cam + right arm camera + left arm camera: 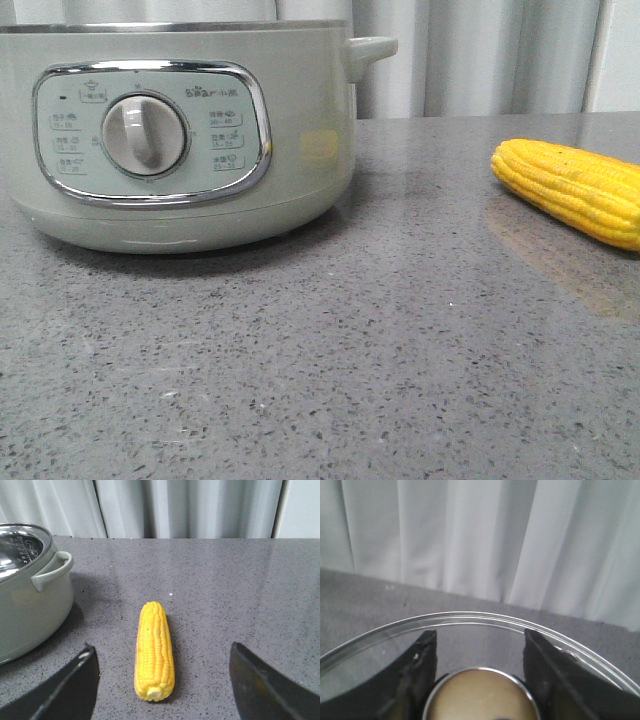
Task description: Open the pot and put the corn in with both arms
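Corn [155,652], ribbed, between spread right fingers [70,687]; left fingers [420,670] flank glass lid's knob [481,695].

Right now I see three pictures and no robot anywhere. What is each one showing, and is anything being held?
The robot has two arms, and each wrist carries a camera, so you see mostly its fingers. The front view looks forward over the grey table: the pot stands left, the corn lies right. The right wrist view looks down on the same corn, lying flat between the open right gripper, which touches nothing. The left wrist view shows the left gripper with a finger either side of a round knob on a glass lid. Whether it has closed on the knob, I cannot tell.
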Controlling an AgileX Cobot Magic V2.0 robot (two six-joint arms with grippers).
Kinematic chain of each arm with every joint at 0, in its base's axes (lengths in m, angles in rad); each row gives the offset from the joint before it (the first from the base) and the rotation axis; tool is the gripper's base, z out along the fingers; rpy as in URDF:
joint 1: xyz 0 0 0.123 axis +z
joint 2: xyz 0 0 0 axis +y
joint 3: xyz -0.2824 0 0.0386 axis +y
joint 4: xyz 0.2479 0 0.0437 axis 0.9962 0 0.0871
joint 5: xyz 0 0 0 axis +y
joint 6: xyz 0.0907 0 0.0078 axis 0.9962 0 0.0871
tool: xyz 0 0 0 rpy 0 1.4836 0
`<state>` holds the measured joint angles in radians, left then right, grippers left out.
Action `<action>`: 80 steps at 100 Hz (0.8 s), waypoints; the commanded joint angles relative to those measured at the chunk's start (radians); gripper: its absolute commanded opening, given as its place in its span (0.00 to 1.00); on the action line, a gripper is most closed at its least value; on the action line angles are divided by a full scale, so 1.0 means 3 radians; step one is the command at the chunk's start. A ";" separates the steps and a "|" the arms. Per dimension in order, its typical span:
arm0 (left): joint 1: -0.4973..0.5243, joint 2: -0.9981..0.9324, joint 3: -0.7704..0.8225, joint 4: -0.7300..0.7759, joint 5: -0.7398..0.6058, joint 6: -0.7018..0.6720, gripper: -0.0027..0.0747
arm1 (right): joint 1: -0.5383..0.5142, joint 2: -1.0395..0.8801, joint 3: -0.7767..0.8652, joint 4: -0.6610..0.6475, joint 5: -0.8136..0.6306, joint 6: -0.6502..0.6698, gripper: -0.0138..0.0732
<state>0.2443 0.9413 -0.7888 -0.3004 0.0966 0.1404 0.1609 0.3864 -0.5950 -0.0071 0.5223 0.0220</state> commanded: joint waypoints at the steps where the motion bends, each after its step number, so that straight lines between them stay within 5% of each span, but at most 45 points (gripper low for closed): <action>1: 0.0012 -0.0057 0.0206 -0.0147 -0.0539 -0.0010 0.05 | -0.0011 0.0048 -0.0124 -0.0040 -0.0276 -0.0029 0.70; 24: 0.0012 0.0129 0.0810 -0.0155 -0.0733 -0.0016 0.05 | -0.0011 0.0048 -0.0124 -0.0040 -0.0320 -0.0029 0.70; 57: 0.0012 0.0476 0.0872 -0.0149 -0.0772 -0.0016 0.06 | -0.0011 0.0048 -0.0124 -0.0040 -0.0398 -0.0029 0.70; 80: 0.0012 0.0614 0.0887 -0.0149 -0.0764 -0.0016 0.18 | -0.0011 0.0082 -0.0124 -0.0040 -0.0398 -0.0029 0.70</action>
<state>0.2467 1.1293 -0.4906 -0.3351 -0.0639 0.1404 0.1609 0.3864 -0.5950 -0.0071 0.4935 0.0220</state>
